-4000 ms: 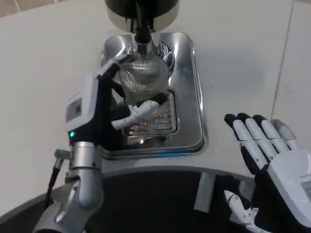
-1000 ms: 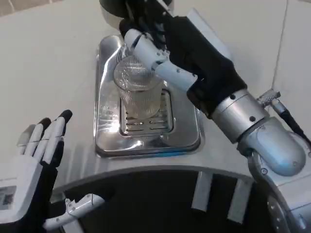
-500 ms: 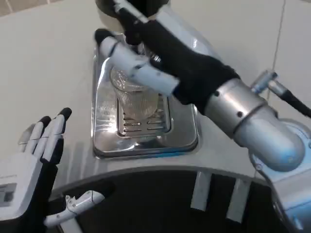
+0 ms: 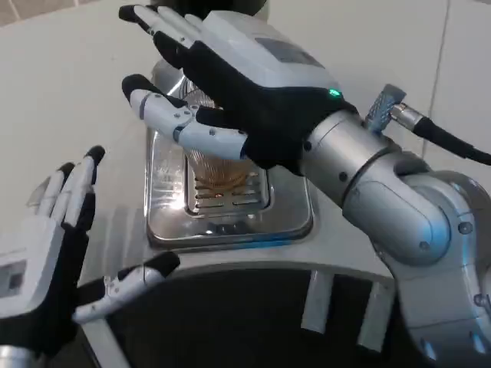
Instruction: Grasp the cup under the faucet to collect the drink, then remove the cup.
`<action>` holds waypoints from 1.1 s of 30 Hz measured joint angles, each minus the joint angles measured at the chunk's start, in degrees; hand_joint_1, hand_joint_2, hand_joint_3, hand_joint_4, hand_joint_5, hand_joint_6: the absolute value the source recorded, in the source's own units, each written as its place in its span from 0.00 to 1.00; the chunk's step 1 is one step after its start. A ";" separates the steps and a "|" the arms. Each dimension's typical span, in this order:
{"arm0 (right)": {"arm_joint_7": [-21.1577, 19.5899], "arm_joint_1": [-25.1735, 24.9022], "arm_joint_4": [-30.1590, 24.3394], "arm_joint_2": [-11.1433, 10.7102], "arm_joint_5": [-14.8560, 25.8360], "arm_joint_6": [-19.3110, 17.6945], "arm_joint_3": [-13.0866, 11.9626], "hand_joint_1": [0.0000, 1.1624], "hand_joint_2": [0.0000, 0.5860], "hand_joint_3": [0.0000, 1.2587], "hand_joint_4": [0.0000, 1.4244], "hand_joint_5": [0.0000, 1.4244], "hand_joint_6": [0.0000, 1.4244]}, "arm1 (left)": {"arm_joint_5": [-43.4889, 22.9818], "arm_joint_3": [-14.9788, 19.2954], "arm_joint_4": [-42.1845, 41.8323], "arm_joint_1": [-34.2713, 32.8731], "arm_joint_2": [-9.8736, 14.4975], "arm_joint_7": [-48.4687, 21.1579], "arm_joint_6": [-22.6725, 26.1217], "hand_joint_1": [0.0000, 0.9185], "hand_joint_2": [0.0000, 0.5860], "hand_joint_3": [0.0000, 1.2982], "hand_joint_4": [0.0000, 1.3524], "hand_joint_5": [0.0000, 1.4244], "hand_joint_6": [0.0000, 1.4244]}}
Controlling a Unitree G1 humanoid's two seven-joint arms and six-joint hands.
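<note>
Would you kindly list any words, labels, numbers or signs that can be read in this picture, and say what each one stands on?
No text can be read.
A small label on the white back of the left hand: marks too blurred to read.
A grey panel on the back of the right hand: no legible lettering.
A green light beside the right wrist: a plain dot, not a sign.
The cup and the steel drip tray bear no visible writing.

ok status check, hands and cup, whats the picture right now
Right hand open, spread above the cup. Left hand open, low by the table edge. Cup on the drip tray, amber showing inside, mostly hidden by the right hand.
</note>
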 measured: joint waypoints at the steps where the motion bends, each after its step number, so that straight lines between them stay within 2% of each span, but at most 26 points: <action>1: 0.22 0.01 0.02 0.06 -0.30 -0.08 0.00 0.00 0.92 0.03 0.00 0.00 0.00 | -0.67 -0.11 0.57 -0.73 0.00 -0.02 -0.03 0.00 0.05 0.00 0.00 0.00 0.03; 11: 0.87 0.89 1.22 0.97 -2.38 -2.46 -0.36 0.00 0.93 0.03 0.00 0.00 0.00 | -3.18 -2.37 5.62 -6.51 1.62 -3.13 -2.88 0.00 0.02 0.00 0.00 0.00 0.00; 14: 0.88 0.99 2.05 1.54 -2.57 -3.37 -0.66 0.00 0.94 0.03 0.00 0.00 0.00 | -3.18 -2.84 8.04 -7.91 1.49 -2.89 -3.82 0.09 0.03 0.00 0.00 0.00 0.00; 16: 0.88 1.00 2.91 1.93 -2.71 -4.05 -0.90 0.00 0.94 0.03 0.00 0.00 0.00 | -3.20 -3.61 9.38 -8.73 1.06 -2.37 -4.47 0.17 0.04 0.00 0.00 0.00 0.00; 18: 0.90 1.01 3.67 2.17 -2.70 -4.81 -1.32 0.00 0.94 0.03 0.00 0.00 0.00 | -3.48 -4.21 11.22 -10.12 0.19 -1.92 -5.08 0.19 0.05 0.00 0.00 0.00 0.00; 25: 0.97 0.90 5.85 2.95 -2.70 -6.86 -2.29 0.00 0.94 0.03 0.00 0.00 0.00 | -5.34 -4.83 17.13 -15.26 -2.02 -0.51 -5.57 0.20 0.05 0.00 0.00 0.00 0.00; 33: 1.89 -0.01 7.78 4.16 -3.06 -7.74 -2.77 0.00 0.95 0.03 0.00 0.00 0.00 | -5.28 -6.94 21.03 -19.59 -2.93 0.61 -5.91 0.22 0.06 0.00 0.00 0.00 0.00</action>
